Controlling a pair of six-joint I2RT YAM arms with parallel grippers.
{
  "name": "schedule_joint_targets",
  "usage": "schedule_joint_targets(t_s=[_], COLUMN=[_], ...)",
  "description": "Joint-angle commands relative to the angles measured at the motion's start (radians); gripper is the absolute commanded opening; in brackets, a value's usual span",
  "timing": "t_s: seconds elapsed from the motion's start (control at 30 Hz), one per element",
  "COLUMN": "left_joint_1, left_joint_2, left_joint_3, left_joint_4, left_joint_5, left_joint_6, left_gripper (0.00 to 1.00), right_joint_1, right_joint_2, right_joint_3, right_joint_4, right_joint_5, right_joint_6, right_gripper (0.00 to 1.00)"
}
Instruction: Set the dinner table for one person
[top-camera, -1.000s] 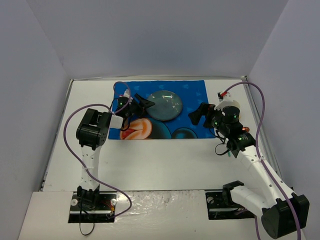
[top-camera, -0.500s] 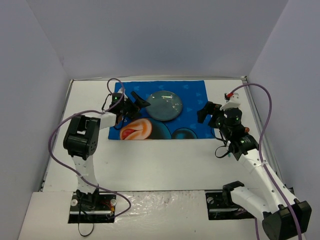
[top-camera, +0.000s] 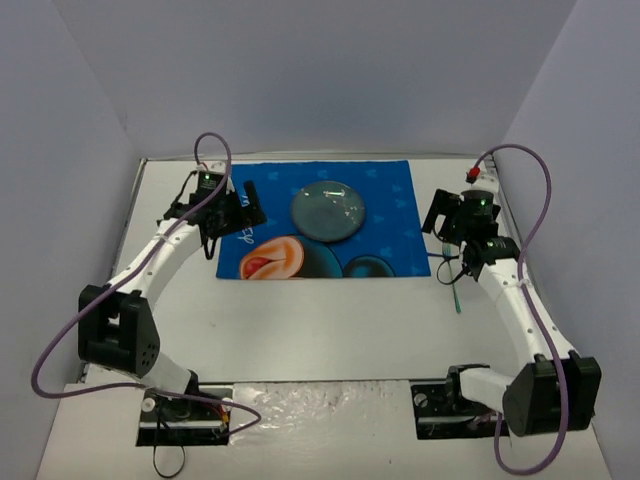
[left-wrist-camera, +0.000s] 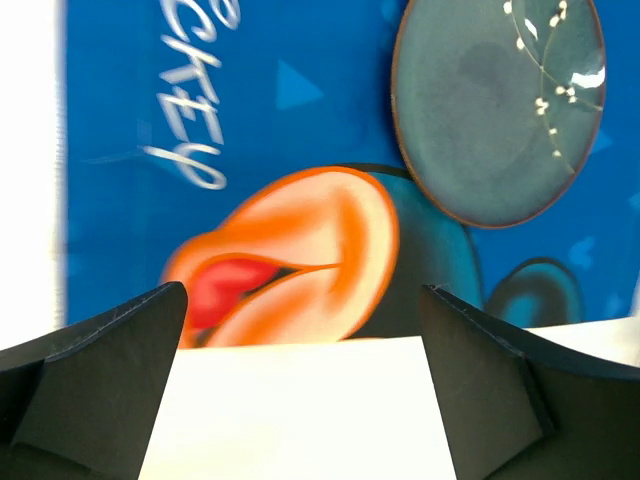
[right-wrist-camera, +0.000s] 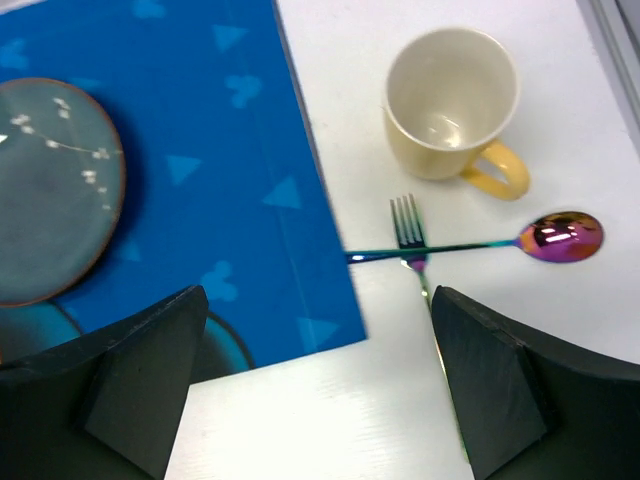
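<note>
Top external view: The dinner table (top-camera: 330, 320), a broad white slab with thin metal rails, is filling the floor of the walled cell, with both arms bolted at its near edge. It is looking rigid, heavy and fixed, so it is not a thing to take hold of. Its surface is looking smooth, so cutlery would probably slide on it rather than catch. A blue cartoon placemat (top-camera: 390, 190) is lying at the far middle, with a grey-blue plate (top-camera: 329, 211) resting on it. The left claw (top-camera: 252, 205) is hovering over the placemat's left end. The right claw (top-camera: 437, 215) is hanging just off its right edge.

Left wrist view: The left claw (left-wrist-camera: 302, 330) is standing wide, with nothing between its jaws. Below it the placemat (left-wrist-camera: 300, 120) is showing large lettering and an orange ear. The plate (left-wrist-camera: 497, 110) is sitting at the upper right. Bare white table (left-wrist-camera: 300, 400) is showing at the near edge.

Right wrist view: The right claw (right-wrist-camera: 320, 300) is also gaping wide and holding nothing. On bare table (right-wrist-camera: 330, 420) beside the placemat (right-wrist-camera: 220, 150), a pale yellow mug (right-wrist-camera: 450, 100) is standing upright and empty. Near it a fork (right-wrist-camera: 408, 235) is lying with an iridescent spoon (right-wrist-camera: 560, 237) crossing its neck. Thin metal lying flat on this hard top is probably awkward to pinch, so each handle looks the better hold, the spoon first.
</note>
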Motion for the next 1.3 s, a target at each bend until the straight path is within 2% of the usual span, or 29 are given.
schedule_joint_targets(t_s=[0.0,0.2,0.37,0.5,0.7,1.0,1.27], left_joint_1=[0.022,0.025,0.026,0.024,0.026,0.027,0.029], left_joint_2=[-0.15,-0.194,-0.216,-0.235,-0.24,-0.223,-0.215], left_joint_3=[0.064,0.007,-0.036,-0.04,-0.037,-0.033,-0.037], left_joint_4=[-0.18,-0.172,-0.164,-0.164,-0.17,-0.178,-0.173], left_joint_5=[-0.128,-0.125,-0.118,-0.131,-0.168,-0.178,-0.181], left_joint_6=[0.22,0.306,0.314,0.314,0.325,0.334,0.339], left_gripper=[0.97,0.97,0.97,0.97,0.97,0.97,0.97], right_joint_1=[-0.074,-0.173,-0.287,-0.303,-0.316,-0.33,-0.333], right_joint_2=[0.102,0.198,0.266,0.347,0.438,0.501,0.518], right_joint_3=[0.06,0.053,0.047,0.063,0.113,0.154,0.17], right_joint_4=[0.023,0.077,0.159,0.211,0.231,0.24,0.246], right_joint_5=[0.028,0.042,-0.133,-0.225,-0.259,-0.263,-0.273], right_joint_6=[-0.078,-0.205,-0.308,-0.392,-0.448,-0.499,-0.522], right_gripper=[0.92,0.93,0.9,0.88,0.83,0.69,0.44])
